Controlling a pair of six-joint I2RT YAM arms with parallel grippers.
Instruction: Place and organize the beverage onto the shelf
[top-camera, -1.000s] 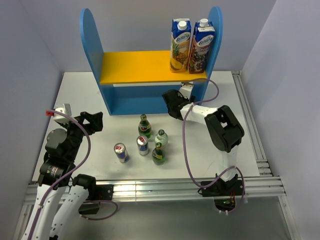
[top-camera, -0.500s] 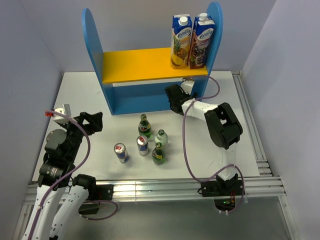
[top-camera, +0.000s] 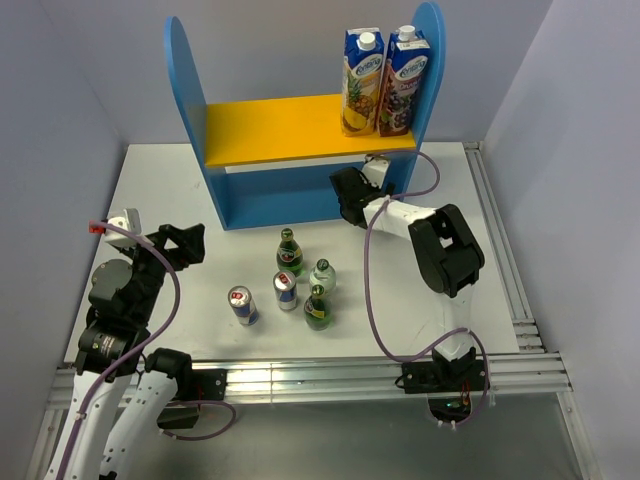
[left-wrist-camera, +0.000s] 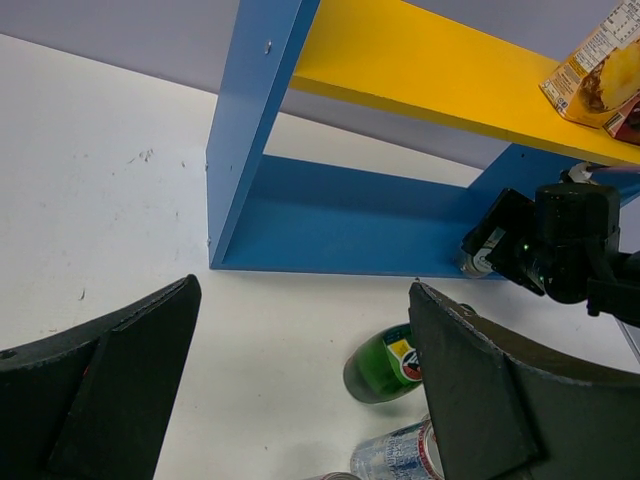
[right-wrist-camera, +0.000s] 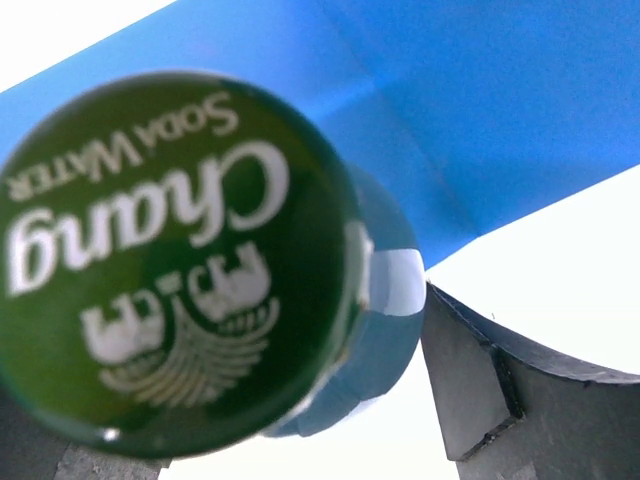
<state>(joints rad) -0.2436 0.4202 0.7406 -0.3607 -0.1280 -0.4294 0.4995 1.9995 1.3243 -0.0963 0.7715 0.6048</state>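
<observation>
The shelf (top-camera: 186, 90) stands at the back of the table, blue with a yellow upper board (top-camera: 270, 130). My right gripper (top-camera: 348, 200) reaches into its lower level at the right. Its jaws stand open around a clear bottle (right-wrist-camera: 385, 290) with a green "Chang Soda Water" cap (right-wrist-camera: 175, 260), the right finger (right-wrist-camera: 470, 380) just beside the glass. On the table stand two green bottles (top-camera: 289, 250) (top-camera: 318, 308), a clear bottle (top-camera: 322, 275) and two cans (top-camera: 285, 290) (top-camera: 241, 305). My left gripper (top-camera: 185, 243) hangs open and empty, left of them; its wrist view shows a green bottle (left-wrist-camera: 385, 365).
Two juice cartons (top-camera: 361, 80) (top-camera: 403, 80) stand on the yellow board at the right end. Grey walls enclose the table left, right and behind. A metal rail (top-camera: 500, 250) runs along the table's right edge.
My right gripper has pushed further under the yellow board and its jaws have parted from the bottle. The shelf shifted slightly. The left arm has not moved.
</observation>
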